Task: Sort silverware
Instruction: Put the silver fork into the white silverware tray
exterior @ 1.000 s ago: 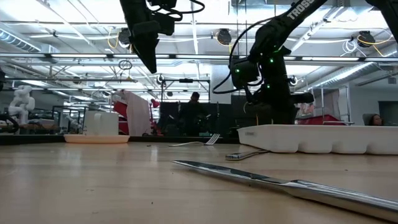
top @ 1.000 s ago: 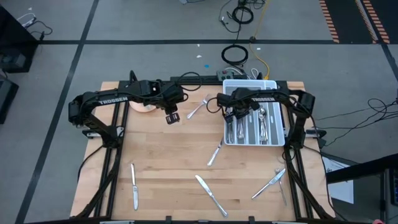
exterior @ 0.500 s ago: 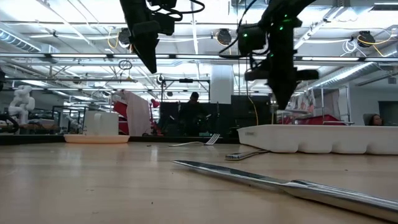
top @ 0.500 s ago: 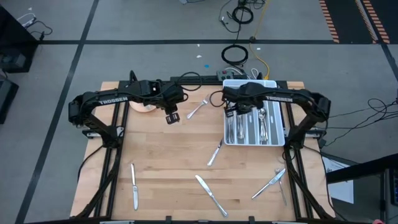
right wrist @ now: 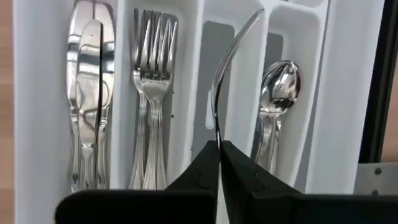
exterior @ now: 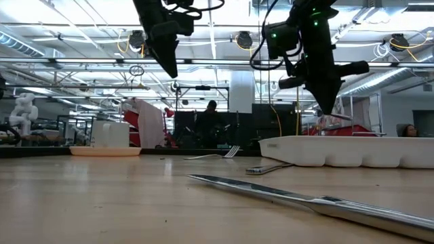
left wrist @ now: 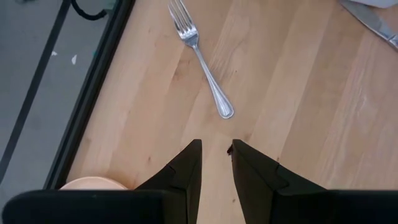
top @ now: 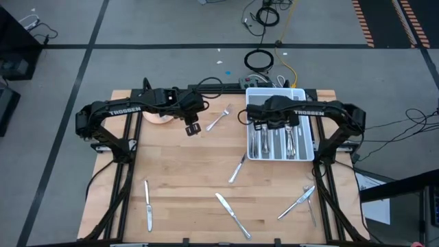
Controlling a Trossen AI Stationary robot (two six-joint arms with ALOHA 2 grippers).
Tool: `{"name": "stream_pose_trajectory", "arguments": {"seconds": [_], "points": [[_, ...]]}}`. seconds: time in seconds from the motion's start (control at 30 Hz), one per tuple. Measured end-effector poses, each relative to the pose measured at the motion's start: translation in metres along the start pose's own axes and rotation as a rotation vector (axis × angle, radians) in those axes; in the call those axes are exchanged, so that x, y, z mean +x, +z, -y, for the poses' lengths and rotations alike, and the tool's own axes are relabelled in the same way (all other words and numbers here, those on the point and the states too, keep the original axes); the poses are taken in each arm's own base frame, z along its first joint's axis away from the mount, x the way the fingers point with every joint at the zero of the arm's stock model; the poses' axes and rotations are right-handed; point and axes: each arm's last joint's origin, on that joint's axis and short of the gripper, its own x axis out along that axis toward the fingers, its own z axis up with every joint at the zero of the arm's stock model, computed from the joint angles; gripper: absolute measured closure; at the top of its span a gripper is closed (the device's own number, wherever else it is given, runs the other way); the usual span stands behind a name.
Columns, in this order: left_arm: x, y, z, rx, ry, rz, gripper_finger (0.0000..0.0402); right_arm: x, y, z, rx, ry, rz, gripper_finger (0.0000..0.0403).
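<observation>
A white compartmented tray (top: 308,149) sits at the far right, with knives (right wrist: 87,93), forks (right wrist: 152,87) and spoons (right wrist: 278,99) lying in separate slots. My right gripper (right wrist: 218,144) hangs above it, shut on one thin piece of silverware (right wrist: 227,59) seen edge-on; fork or spoon, I cannot tell. My left gripper (left wrist: 215,146) hangs open above bare wood, short of a loose fork (left wrist: 202,59) that lies flat. In the high view that fork (top: 218,120) lies between the two grippers. My right gripper pinches the piece at one end (right wrist: 215,132) between its two fingertips, which point steeply down from above. The piece runs on past the fingertips in a slight curve, and its free end (right wrist: 254,17) is over the tray's dividers. It is lifted clear of the tray.
A pink bowl (top: 159,118) stands at the far left beside my left arm. More silverware lies loose on the wood: a knife (top: 236,168) mid-table, a knife (top: 147,204) near left, a knife (top: 232,214) near the front, several pieces (top: 300,200) near right.
My right gripper has risen from low in the tray's left part and gone a little toward the table's right edge. Its wrist has rolled, and it has stayed shut.
</observation>
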Motion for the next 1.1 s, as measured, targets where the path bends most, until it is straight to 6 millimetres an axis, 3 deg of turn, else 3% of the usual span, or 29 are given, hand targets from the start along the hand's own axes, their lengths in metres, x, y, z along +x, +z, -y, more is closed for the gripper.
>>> {"name": "stream_pose_trajectory", "arguments": {"seconds": [0.4,0.9,1.1], "points": [[0.0,0.001,0.0,0.0,0.0,0.007,0.0308,0.031,-0.006,-0.035,-0.046,-0.023,-0.016,0.0403],[0.0,0.001,0.0,0.015,-0.006,0.007,0.0308,0.054,-0.001,-0.046,-0.071,-0.081,-0.027,0.0402],[0.0,0.001,0.0,0.021,-0.006,0.006,0.0308,0.056,0.002,-0.052,-0.105,-0.025,-0.012,0.0363]]}}
